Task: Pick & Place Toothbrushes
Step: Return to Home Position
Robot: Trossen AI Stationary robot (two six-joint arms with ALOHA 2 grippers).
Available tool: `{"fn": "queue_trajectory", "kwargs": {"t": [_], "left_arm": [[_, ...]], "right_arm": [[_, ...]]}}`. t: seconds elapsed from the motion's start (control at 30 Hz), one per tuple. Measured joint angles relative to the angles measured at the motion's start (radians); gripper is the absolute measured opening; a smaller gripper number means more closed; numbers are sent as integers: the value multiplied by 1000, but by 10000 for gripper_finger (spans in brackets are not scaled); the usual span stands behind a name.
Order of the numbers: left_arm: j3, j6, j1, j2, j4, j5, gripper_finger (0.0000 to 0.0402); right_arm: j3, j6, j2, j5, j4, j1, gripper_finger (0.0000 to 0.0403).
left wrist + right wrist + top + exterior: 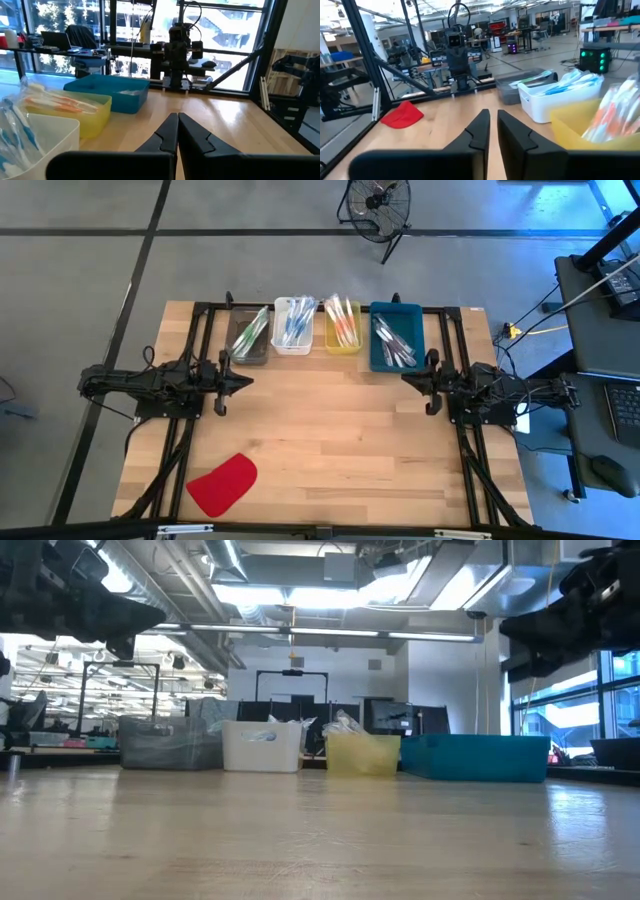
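Along the worktop's (330, 430) far edge, toothbrushes (293, 321) fill four bins. Left gripper (246, 382) hovers pressed together and empty; right gripper (407, 378), nearly closed, holds nothing.

Wooden table (330, 450) — four bins (297, 326); red piece (222, 484)

two matte black jointed arms, each ending in a pincer (177, 131) of two tapered, angular black fingers.

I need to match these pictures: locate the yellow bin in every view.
High view: yellow bin, third from left in the far row.
Low view: right of centre.
Left wrist view: left side.
Right wrist view: lower right.
Shared landmark: the white bin beside it.
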Motion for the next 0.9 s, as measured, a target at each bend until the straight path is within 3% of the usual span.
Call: {"fn": "queue_trajectory", "kwargs": {"t": [0.9], "left_arm": [[0, 16, 0, 3, -5, 0, 7]], "right_arm": [[0, 41, 0, 0, -2, 0, 77]]}}
